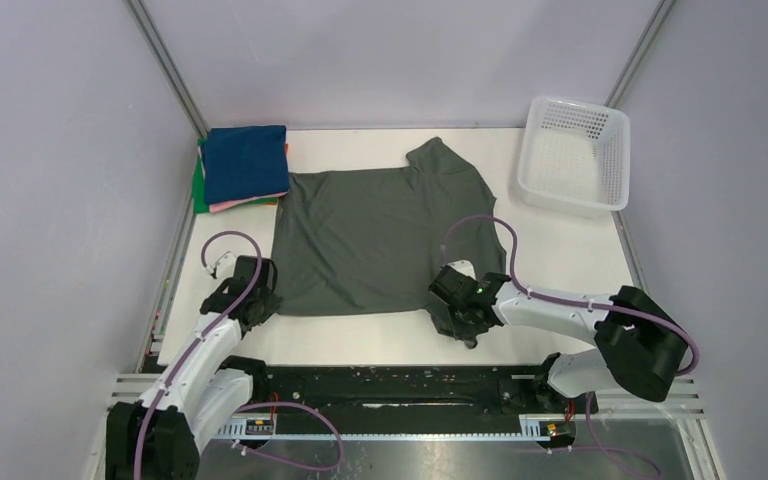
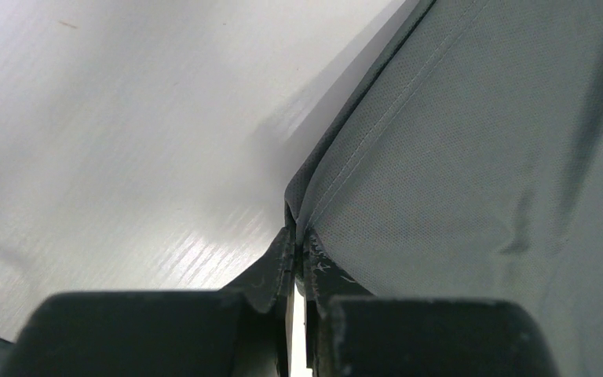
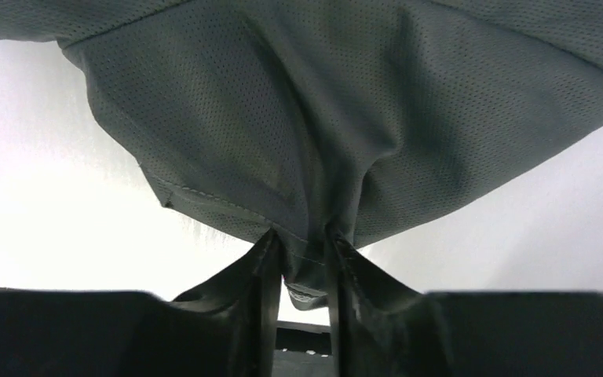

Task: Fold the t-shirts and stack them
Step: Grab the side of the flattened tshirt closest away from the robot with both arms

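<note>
A dark grey-green t-shirt (image 1: 370,235) lies spread flat on the white table, one sleeve sticking out at the far right. My left gripper (image 1: 257,303) is shut on its near left hem corner (image 2: 314,206). My right gripper (image 1: 452,310) is closing on its near right hem corner, with bunched cloth (image 3: 314,236) between the fingers. A stack of folded t-shirts (image 1: 243,165), navy blue on top with pink, orange and green edges under it, sits at the far left corner.
A white plastic mesh basket (image 1: 573,155) stands at the far right corner. Grey walls close the table on three sides. Bare white table (image 1: 360,340) lies between the shirt's near hem and the arm bases.
</note>
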